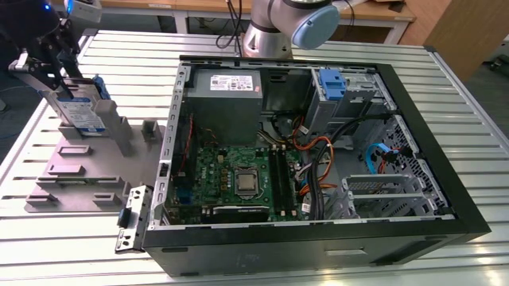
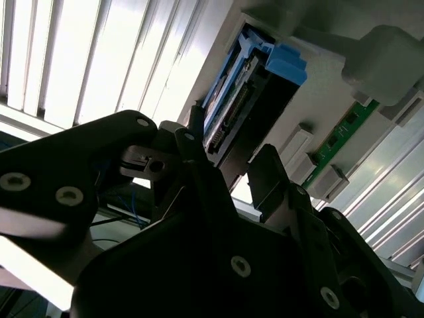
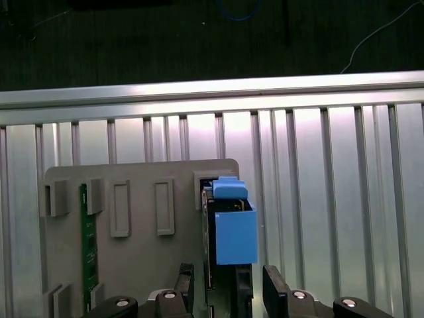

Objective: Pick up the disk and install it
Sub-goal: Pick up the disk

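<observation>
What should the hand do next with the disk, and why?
Probably close the hand on the disk. It stands upright in a slot of the grey fixture, and the fingers flank it with gaps showing, so it looks straddled, not yet gripped.

Worktop [image 1: 119,47]: pale ribbed aluminium slats, with bright glare along the ribs at the lower right of the exterior view. A light-brown wooden desk [image 1: 382,13] runs along the top edge. Darker wooden panel [image 1: 465,27] at upper right. Dark floor [image 1: 497,83] at far right, and near black beyond the worktop's rail in the first wrist view.
</observation>
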Controlling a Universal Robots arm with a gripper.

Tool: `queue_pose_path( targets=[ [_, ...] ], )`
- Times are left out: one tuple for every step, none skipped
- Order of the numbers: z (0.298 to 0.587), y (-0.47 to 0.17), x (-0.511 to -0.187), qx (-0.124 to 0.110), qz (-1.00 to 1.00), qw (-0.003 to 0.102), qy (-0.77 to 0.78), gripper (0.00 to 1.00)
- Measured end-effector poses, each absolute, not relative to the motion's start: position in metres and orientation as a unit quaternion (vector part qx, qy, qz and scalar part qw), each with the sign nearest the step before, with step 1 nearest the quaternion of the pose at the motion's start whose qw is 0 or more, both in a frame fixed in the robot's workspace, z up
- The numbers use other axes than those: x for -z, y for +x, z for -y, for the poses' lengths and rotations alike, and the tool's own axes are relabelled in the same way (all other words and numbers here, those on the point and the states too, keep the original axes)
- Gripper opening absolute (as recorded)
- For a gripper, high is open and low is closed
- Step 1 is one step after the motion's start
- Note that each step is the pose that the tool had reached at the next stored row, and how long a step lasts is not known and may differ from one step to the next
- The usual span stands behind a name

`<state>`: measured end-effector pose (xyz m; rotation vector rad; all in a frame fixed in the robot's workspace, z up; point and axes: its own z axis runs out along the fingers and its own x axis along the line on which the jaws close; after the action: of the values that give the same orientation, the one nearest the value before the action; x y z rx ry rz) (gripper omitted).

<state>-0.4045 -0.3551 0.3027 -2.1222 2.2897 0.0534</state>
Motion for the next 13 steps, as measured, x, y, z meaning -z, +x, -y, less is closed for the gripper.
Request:
queue_pose_path(
  targets=[
    [0.3551,-0.4046,-0.3023,-0.017,-0.733,0.01,-0.68,0.53],
    [0.3551,-0.4047,-0.3019,-0.018,-0.733,0.01,-0.68,0.53],
    [0.3551,-0.4047,-0.3013,-0.018,-0.733,0.01,-0.68,0.53],
    [0.3551,-0.4047,-0.3005,-0.018,-0.733,0.01,-0.68,0.53],
    [0.3551,-0.4047,-0.2998,-0.018,-0.733,0.01,-0.68,0.53],
    [0.3551,-0.4047,-0.2992,-0.018,-0.733,0.01,-0.68,0.53],
    [0.3551,-0.4047,-0.2988,-0.018,-0.733,0.01,-0.68,0.53],
    [0.3551,-0.4047,-0.2988,-0.018,-0.733,0.01,-0.68,0.53],
    [0.3551,-0.4047,-0.2988,-0.018,-0.733,0.01,-0.68,0.53],
    [0.3551,-0.4047,-0.2987,-0.018,-0.733,0.01,-0.68,0.53],
    [0.3551,-0.4047,-0.2987,-0.018,-0.733,0.01,-0.68,0.53],
    [0.3551,-0.4047,-0.2986,-0.018,-0.733,0.01,-0.68,0.53],
    [0.3551,-0.4047,-0.2986,-0.018,-0.733,0.01,-0.68,0.53]
  ],
)
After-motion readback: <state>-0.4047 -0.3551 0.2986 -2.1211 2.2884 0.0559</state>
